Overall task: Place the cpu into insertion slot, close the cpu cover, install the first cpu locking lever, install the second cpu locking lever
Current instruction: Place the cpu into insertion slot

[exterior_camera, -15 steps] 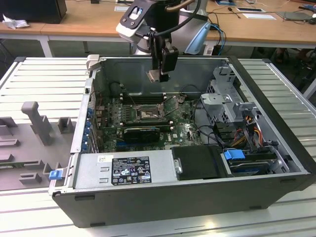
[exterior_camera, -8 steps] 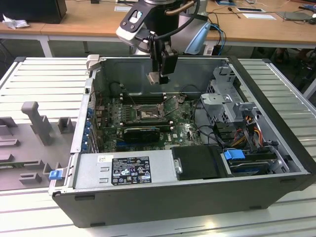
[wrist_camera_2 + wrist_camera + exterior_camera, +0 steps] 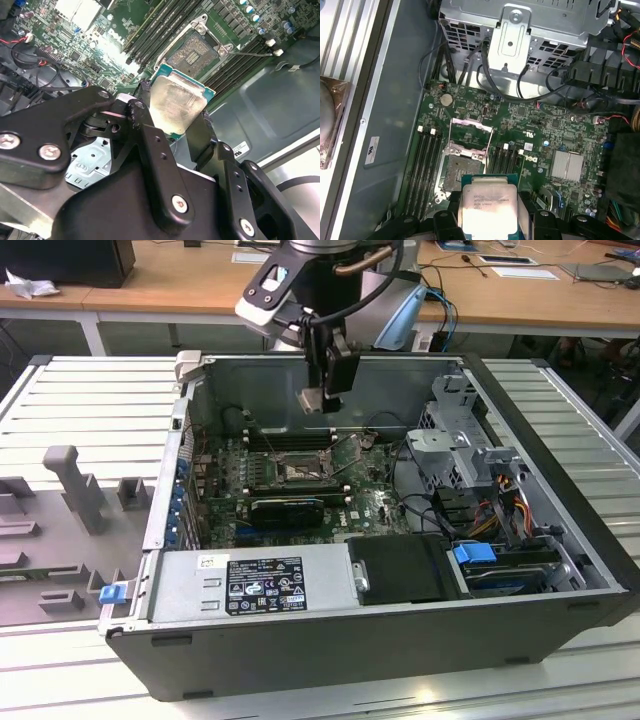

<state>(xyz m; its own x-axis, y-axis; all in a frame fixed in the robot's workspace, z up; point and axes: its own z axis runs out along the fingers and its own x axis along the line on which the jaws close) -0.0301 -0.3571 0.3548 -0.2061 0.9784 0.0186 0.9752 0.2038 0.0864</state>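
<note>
Gripper (image 3: 322, 398) closed around cpu (image 3: 310, 400), well above insertion slot (image 3: 297, 472) in exterior view; printed face in first wrist view, bare shiny face in second.

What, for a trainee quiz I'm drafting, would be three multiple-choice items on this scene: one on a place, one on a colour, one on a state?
1. Where is the cpu?
A. seated in the insertion slot
B. held in the gripper above the board
C. lying flat on the board

2. What colour is the board around the insertion slot?
A. red
B. white
C. green

3. What state is the insertion slot in?
A. bare, contacts showing
B. holding a chip
C. taped over

Answers: 1 B, the gripper clamps the cpu's edges in both wrist views. 2 C, the first wrist view shows green. 3 A, its brownish contacts show in the second wrist view.
</note>
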